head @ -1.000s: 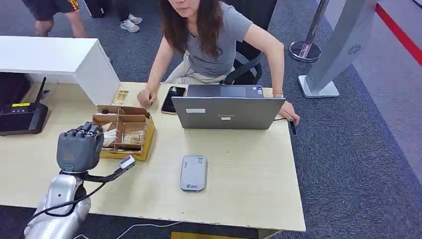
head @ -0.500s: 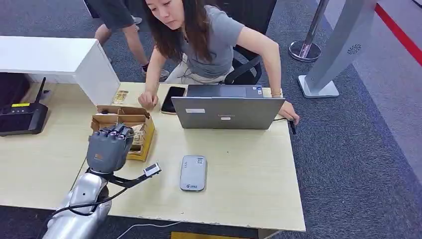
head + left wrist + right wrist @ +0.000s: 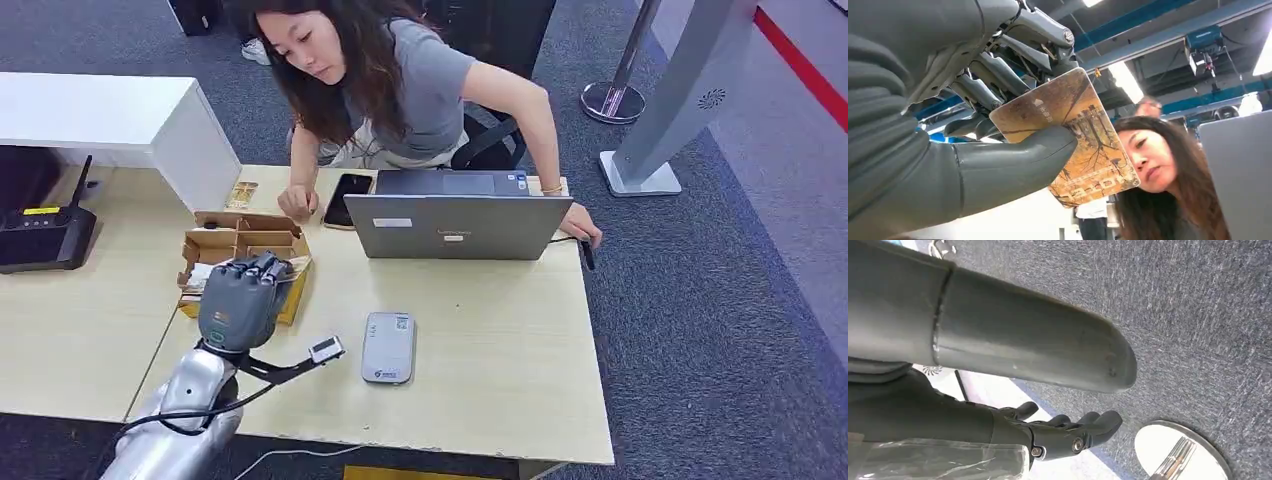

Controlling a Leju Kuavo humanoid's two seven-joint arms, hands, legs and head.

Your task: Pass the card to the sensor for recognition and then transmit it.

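— Where's the card?

— I see the card point(image 3: 1068, 140) pinched in my left hand point(image 3: 238, 303), thumb point(image 3: 1013, 165) pressed on one face, the darker fingers point(image 3: 998, 75) behind the other. It's brown and gold with a tree picture. In the head view the hand hangs above the table point(image 3: 480, 400), just left of the sensor point(image 3: 388, 347), raised off it.

— And the sensor itself?

— A flat grey pad lying on the table, nearer me than the laptop point(image 3: 458, 225). Left of the sensor, behind my hand, sits an open cardboard box point(image 3: 240, 240).

— Your right hand?

— The right hand point(image 3: 1068, 432) holds nothing, fingers slightly curled and apart, over grey carpet point(image 3: 1198, 315).

— Anyone near?

— A person point(image 3: 400, 90) sits beyond the laptop, one hand point(image 3: 297, 203) on the table beside a phone point(image 3: 348, 198).
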